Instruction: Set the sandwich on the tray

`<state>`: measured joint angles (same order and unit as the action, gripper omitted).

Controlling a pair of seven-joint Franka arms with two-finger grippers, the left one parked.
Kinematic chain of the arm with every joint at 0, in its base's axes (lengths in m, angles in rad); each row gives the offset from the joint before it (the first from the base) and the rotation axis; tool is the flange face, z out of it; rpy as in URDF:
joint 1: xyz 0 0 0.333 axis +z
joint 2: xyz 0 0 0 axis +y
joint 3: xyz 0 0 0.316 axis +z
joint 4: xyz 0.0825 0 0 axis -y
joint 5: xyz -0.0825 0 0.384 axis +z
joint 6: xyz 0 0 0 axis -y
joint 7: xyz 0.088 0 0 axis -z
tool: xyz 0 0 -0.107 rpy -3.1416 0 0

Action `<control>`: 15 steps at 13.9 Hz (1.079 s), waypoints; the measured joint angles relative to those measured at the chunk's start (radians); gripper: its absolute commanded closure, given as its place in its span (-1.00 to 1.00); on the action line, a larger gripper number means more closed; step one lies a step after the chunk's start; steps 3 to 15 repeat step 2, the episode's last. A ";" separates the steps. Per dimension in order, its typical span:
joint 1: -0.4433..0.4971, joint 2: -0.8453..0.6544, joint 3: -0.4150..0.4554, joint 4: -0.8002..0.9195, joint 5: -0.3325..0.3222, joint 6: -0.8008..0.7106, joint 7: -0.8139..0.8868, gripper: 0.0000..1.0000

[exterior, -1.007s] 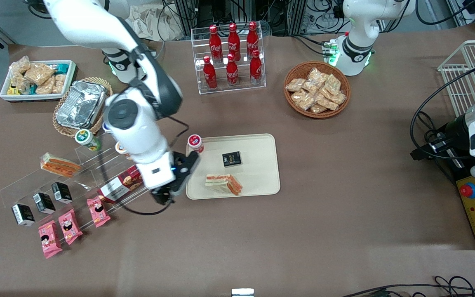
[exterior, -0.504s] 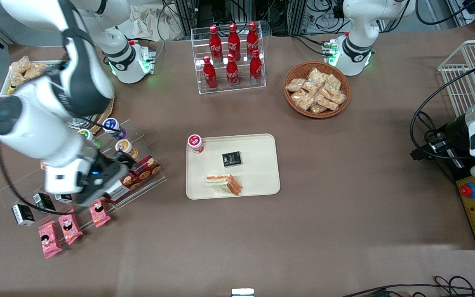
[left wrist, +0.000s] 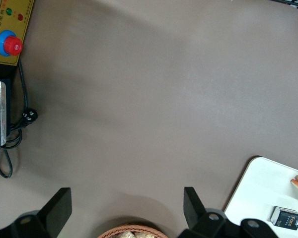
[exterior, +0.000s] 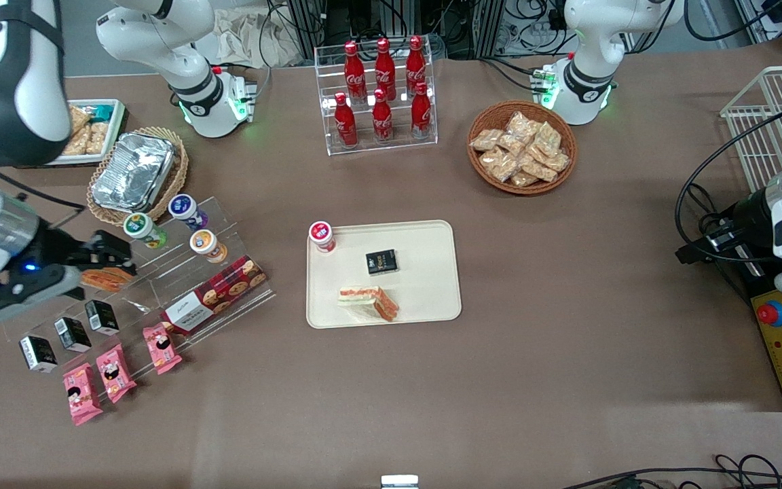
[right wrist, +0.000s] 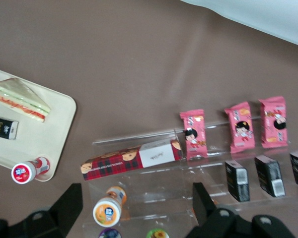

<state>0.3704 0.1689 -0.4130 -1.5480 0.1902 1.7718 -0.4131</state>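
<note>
Since the sandwich [exterior: 368,303] already lies on the tray [exterior: 432,272], nothing seems left — the gripper [exterior: 102,257] hangs open and empty above the acrylic rack [exterior: 160,285].

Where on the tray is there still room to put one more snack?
The tray is bare along its side toward the parked arm, beside the black box and the sandwich. The corner by the red-capped bottle is crowded. The hand is open, over the clear shelf rack.

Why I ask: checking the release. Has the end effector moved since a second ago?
Yes. The end effector left the tray for the clear display shelf; fingers open.
</note>
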 measured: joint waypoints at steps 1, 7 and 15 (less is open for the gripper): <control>-0.031 -0.001 -0.001 0.006 0.000 -0.007 0.001 -0.97; -0.059 -0.001 -0.001 0.010 0.000 -0.018 0.002 -0.97; -0.059 -0.001 -0.001 0.010 0.000 -0.018 0.002 -0.97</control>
